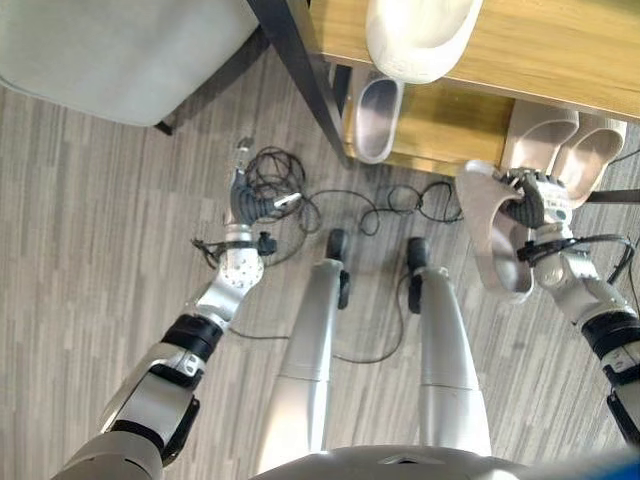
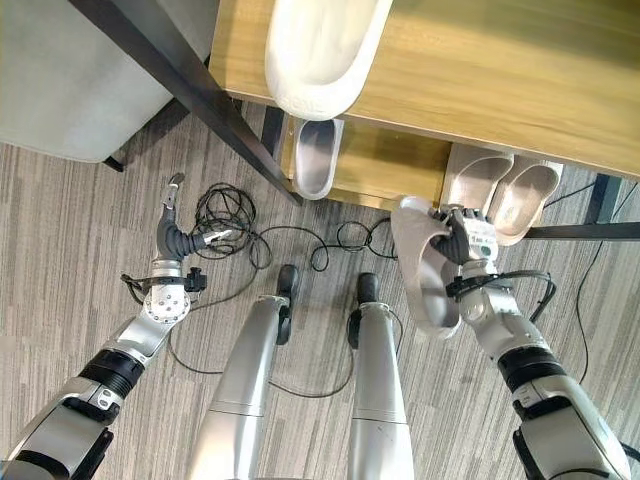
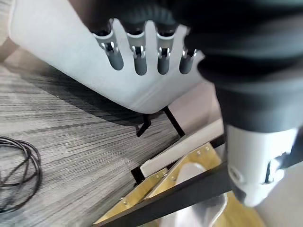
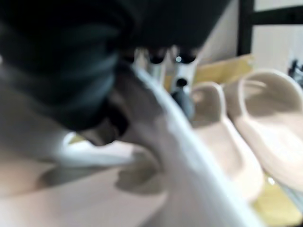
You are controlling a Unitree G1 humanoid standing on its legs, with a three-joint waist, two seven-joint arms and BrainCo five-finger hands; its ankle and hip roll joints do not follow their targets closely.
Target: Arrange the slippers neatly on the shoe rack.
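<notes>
My right hand [image 1: 537,203] is shut on a pale beige slipper [image 1: 493,240], held on edge above the floor in front of the wooden shoe rack [image 1: 560,50]; its fingers [image 4: 182,94] curl over the slipper's rim. Just beyond it, a matching beige pair [image 1: 567,143] lies on the lower shelf, also seen as the beige pair [image 4: 246,137] in the right wrist view. A grey slipper [image 1: 376,115] rests further left on that shelf. A white slipper [image 1: 420,35] sits on the top shelf. My left hand [image 1: 243,196] hangs open over the floor, fingers [image 3: 139,56] straight, holding nothing.
A grey upholstered seat [image 1: 120,50] stands at the back left beside the rack's black slanted leg [image 1: 300,70]. Striped grey wood flooring [image 1: 90,230] spreads in front of the rack.
</notes>
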